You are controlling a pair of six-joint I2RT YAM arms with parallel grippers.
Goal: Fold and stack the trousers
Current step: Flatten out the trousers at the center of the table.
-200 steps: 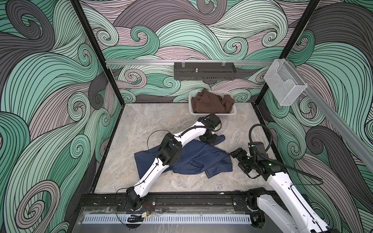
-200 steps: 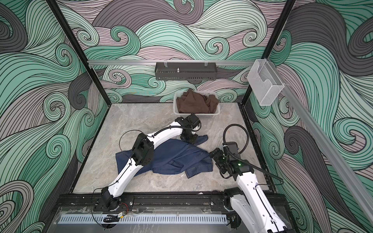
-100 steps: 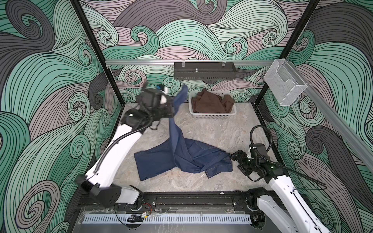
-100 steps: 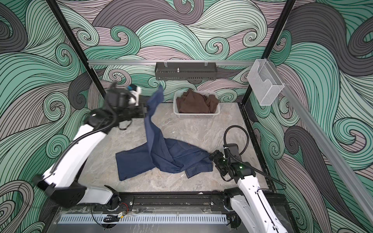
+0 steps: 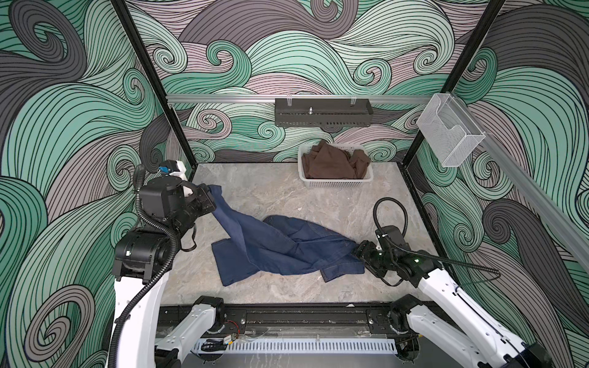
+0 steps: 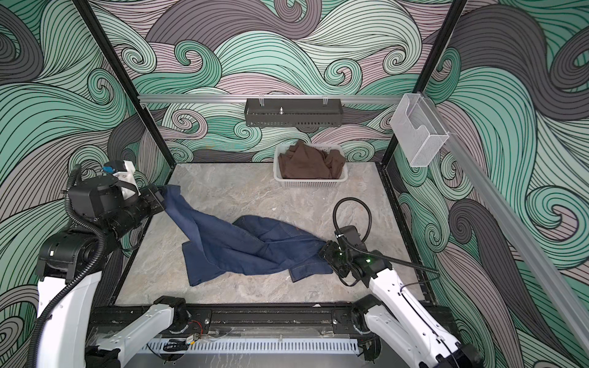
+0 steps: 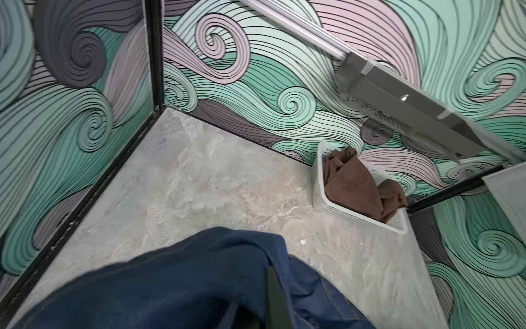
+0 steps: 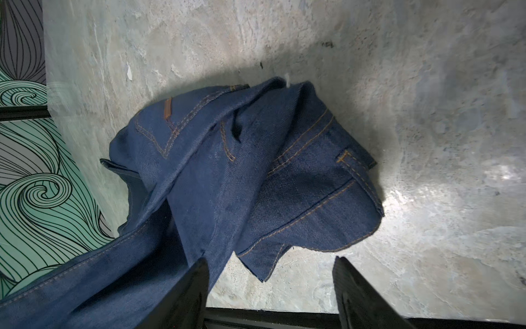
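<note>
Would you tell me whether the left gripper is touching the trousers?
Touching: in both top views the left gripper pinches the trousers, holding one leg raised.

Count: 1 pair of jeans, 1 white basket, 1 brown garment inside, 1 black rack, 1 clear holder, 2 pincers: left pincer, right pincer.
</note>
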